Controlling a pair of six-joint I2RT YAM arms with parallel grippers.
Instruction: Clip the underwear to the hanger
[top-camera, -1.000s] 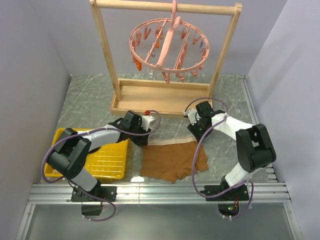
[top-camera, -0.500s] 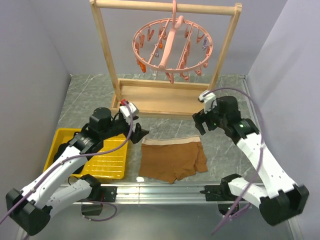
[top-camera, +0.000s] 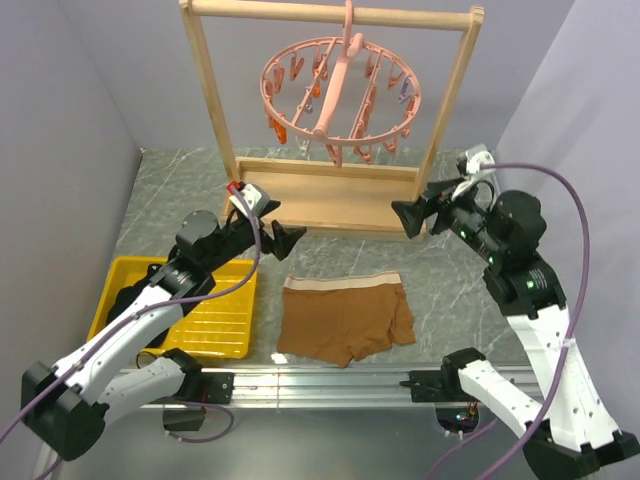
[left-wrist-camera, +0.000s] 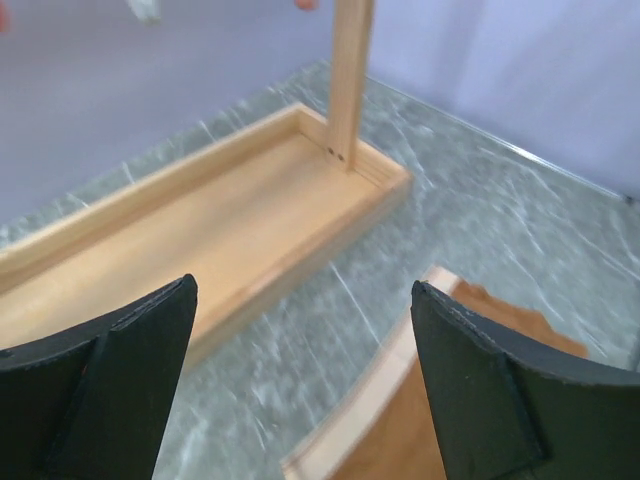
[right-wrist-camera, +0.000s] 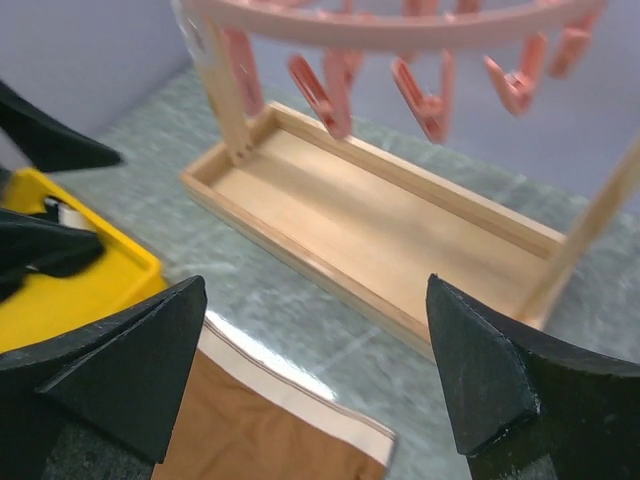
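Observation:
The brown underwear (top-camera: 345, 320) lies flat on the marble table, pale waistband toward the rack, and nothing holds it. It shows low in the left wrist view (left-wrist-camera: 385, 445) and in the right wrist view (right-wrist-camera: 260, 435). The pink hanger (top-camera: 272, 75) dangles its clips from the rack's top bar, and its rim crosses the top of the right wrist view (right-wrist-camera: 400, 30). My left gripper (top-camera: 288, 238) hovers open above the waistband's left end (left-wrist-camera: 303, 283). Off to the right, higher up, my right gripper (top-camera: 403, 218) is open and empty too (right-wrist-camera: 315, 280).
The wooden rack (top-camera: 320, 200) stands behind the underwear, its base tray well below both grippers. A yellow tray (top-camera: 215, 320) sits at the left beneath the left arm. Grey walls close in on both sides.
Both grippers have opened and risen off the underwear's waistband, both going almost straight up. The underwear has dropped flat on the table. The hanger sways slightly.

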